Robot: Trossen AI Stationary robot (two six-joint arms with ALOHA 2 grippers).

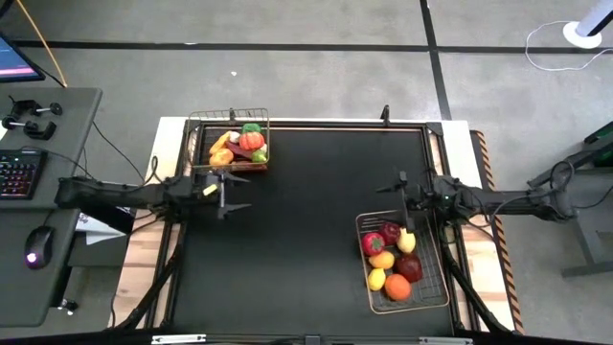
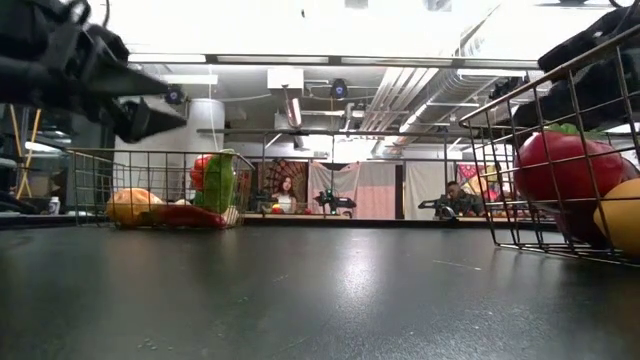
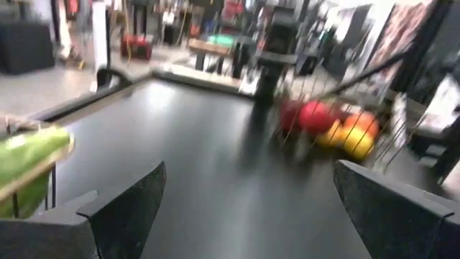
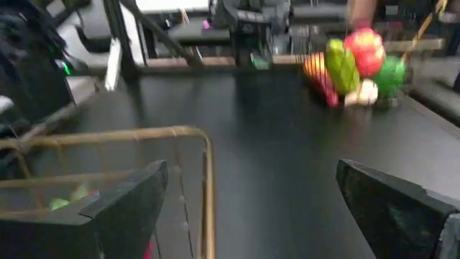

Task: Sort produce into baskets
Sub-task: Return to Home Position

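Observation:
A wire basket [image 1: 230, 140] at the table's far left holds vegetables: a red-orange piece, green pieces, a carrot. It also shows in the low view [image 2: 160, 190]. A second wire basket [image 1: 403, 261] with a coppery rim [image 4: 180, 133] stands at the near right. It holds red apples, yellow lemons and an orange. My left gripper [image 1: 230, 195] is open and empty above the table, just on the near side of the left basket. My right gripper [image 1: 406, 195] is open and empty above the far rim of the right basket. Both sets of fingers point toward the table's middle.
The black table top [image 1: 306, 220] lies bare between the two baskets. A desk with a keyboard and mouse [image 1: 36, 244] stands off the table's left side. In the low view, people sit in the room far behind the table [image 2: 285, 190].

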